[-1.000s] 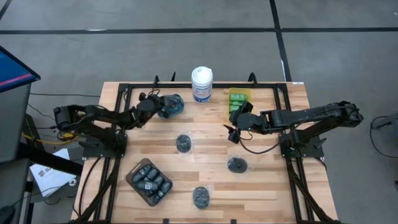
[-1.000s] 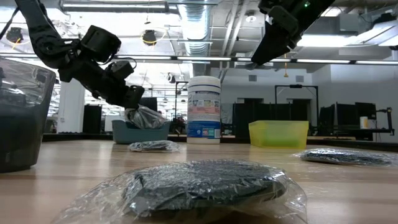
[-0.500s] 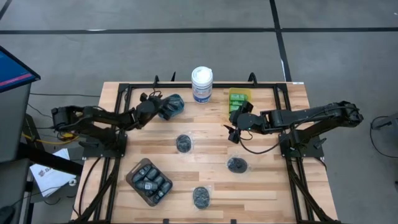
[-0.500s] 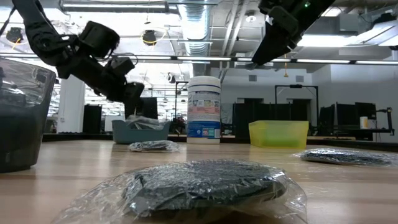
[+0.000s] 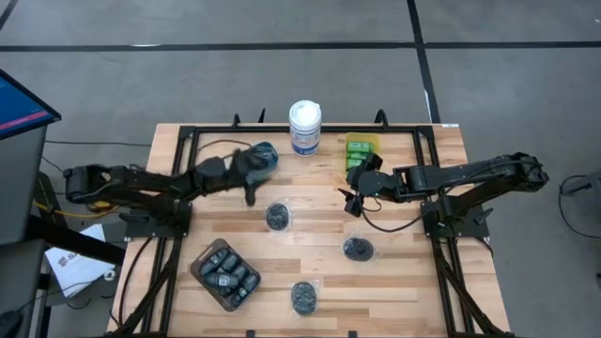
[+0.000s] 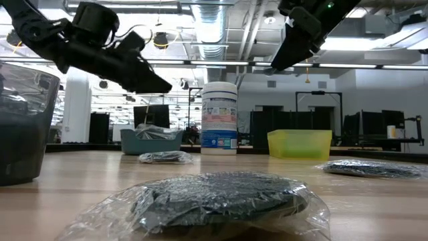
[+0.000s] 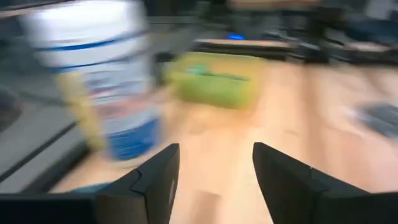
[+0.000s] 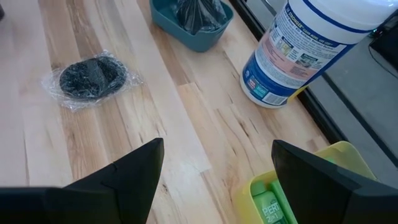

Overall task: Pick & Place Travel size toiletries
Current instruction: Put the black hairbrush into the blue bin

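Observation:
My left gripper (image 5: 248, 191) hangs open and empty above the table, just on the near side of the teal container (image 5: 264, 158); its bare fingers (image 7: 144, 185) frame nothing. A clear-wrapped dark round piece (image 8: 198, 11) lies inside that container. Three more wrapped round pieces lie flat on the wood (image 5: 278, 215), (image 5: 358, 248), (image 5: 303, 297). Dark mini bottles fill the brown container (image 5: 225, 274), and green ones lie in the yellow container (image 5: 360, 148). My right gripper (image 5: 352, 201) hovers open and empty near the yellow container.
A tall white canister with a blue label (image 5: 304, 127) stands at the table's far edge between the teal and yellow containers. Black frame rails run along the table's left, right and far sides. Bare wood lies between the wrapped pieces.
My left gripper has opened and let go of the wrapped round piece, which now lies in the teal container. The gripper has then risen and gone toward the table's near edge and a little right. My right arm has kept still.

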Action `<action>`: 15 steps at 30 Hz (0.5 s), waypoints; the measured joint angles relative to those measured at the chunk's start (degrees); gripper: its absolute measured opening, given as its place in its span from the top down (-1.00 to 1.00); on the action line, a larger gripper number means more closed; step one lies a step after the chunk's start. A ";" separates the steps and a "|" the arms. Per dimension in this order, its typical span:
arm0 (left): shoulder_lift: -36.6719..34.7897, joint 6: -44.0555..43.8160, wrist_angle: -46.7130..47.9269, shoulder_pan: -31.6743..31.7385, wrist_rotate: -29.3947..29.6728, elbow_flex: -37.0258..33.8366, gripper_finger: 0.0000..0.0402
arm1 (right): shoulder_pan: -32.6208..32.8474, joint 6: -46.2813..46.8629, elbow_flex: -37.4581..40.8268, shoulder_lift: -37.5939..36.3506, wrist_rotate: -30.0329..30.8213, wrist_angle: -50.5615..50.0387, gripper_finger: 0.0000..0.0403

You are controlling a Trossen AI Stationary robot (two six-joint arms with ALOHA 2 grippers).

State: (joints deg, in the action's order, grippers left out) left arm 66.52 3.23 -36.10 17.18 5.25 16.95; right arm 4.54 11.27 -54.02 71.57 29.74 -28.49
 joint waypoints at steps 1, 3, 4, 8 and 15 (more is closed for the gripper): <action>0.39 1.46 0.12 -1.86 -1.29 0.00 0.02 | 0.00 0.43 0.00 0.00 -0.01 0.00 -0.44; 1.24 4.47 0.44 -6.02 -1.86 0.00 0.02 | 0.00 0.81 0.00 0.00 0.01 0.00 -0.44; 1.70 5.83 0.44 -8.02 -2.01 0.00 0.01 | 0.00 0.81 0.00 0.00 -0.03 0.00 -0.44; 3.81 7.23 0.38 -14.82 -2.13 0.00 -0.14 | 0.00 0.85 0.00 0.00 -1.32 0.16 -0.44; 10.42 7.58 0.06 -23.27 1.07 0.58 -0.43 | 0.00 0.98 0.00 0.00 -1.60 0.26 -0.44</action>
State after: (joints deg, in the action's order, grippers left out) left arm 76.94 10.80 -36.03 -6.09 6.32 17.53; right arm 4.54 12.25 -54.02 71.57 28.14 -28.23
